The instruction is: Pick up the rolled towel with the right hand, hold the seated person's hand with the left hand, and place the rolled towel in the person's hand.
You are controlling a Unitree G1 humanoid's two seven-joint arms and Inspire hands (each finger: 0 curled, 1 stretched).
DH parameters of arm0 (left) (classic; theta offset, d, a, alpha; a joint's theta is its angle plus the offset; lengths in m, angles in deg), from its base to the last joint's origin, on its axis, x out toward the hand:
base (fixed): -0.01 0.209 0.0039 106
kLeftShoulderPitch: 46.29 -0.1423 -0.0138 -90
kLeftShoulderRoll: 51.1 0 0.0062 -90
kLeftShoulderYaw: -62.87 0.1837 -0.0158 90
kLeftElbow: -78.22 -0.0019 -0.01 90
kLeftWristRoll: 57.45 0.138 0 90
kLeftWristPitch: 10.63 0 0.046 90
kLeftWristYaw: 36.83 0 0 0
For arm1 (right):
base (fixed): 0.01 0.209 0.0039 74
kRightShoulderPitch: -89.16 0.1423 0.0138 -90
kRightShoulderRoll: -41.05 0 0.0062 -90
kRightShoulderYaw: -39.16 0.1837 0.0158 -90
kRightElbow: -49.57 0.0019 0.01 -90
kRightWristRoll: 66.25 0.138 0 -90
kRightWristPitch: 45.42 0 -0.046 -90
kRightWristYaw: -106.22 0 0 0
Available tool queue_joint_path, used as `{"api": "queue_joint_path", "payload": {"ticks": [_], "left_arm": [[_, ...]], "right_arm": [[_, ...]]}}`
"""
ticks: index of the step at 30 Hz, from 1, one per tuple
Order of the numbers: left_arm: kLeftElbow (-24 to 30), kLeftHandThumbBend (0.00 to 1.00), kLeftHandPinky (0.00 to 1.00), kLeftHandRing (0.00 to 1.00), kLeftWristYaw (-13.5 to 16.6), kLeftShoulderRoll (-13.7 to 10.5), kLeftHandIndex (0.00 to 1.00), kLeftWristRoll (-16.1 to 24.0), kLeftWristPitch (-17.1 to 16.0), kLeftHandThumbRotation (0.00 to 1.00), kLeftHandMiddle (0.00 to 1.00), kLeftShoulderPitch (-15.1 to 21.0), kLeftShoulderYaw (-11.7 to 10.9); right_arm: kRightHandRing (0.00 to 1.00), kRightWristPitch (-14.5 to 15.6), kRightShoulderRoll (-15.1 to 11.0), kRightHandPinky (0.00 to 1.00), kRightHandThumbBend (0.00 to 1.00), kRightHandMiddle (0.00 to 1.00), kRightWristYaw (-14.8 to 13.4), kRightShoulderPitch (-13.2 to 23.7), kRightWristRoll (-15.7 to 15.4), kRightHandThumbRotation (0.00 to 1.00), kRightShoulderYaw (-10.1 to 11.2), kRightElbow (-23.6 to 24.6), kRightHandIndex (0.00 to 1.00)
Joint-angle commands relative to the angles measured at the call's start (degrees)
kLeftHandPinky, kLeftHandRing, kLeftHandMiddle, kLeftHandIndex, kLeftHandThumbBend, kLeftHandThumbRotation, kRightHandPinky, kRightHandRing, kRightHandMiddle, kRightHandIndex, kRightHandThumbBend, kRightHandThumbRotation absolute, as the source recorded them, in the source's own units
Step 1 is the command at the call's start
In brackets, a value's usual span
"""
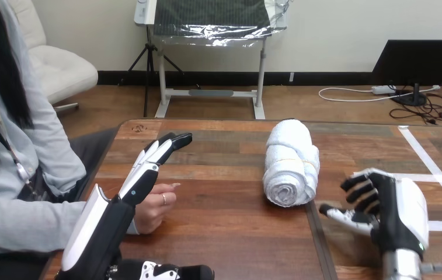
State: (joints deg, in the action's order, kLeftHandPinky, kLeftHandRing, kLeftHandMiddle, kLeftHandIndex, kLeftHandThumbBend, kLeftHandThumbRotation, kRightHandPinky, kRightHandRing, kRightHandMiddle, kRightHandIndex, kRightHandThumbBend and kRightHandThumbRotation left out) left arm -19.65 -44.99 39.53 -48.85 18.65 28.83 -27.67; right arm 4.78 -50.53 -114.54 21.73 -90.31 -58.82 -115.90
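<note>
A white rolled towel lies on the wooden table near its middle, one rolled end facing me. My right hand hovers just right of the towel, palm turned toward it, fingers loosely curved and apart from it, holding nothing. My left hand reaches forward at the left with straight fingers, open. The person's hand rests on the table as a loose fist, right beside and partly behind my left hand. I cannot tell whether the two touch.
White tape lines mark the table at the right. The person sits at the table's left edge, with a forearm lying along the near left corner. Bare tabletop lies between the towel and the person's hand.
</note>
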Motion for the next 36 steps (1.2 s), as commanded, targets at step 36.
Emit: {"api": "queue_joint_path", "payload": {"ticks": [36], "left_arm": [[-3.7, 1.00, 1.00, 0.97, 0.6, 0.8, 0.91, 0.3, -1.0, 0.60, 0.94, 6.5, 1.0]], "right_arm": [[0.40, -0.5, -1.8, 0.32, 0.84, 0.51, 8.5, 8.6, 6.5, 0.00, 5.7, 12.3, 0.56]]}}
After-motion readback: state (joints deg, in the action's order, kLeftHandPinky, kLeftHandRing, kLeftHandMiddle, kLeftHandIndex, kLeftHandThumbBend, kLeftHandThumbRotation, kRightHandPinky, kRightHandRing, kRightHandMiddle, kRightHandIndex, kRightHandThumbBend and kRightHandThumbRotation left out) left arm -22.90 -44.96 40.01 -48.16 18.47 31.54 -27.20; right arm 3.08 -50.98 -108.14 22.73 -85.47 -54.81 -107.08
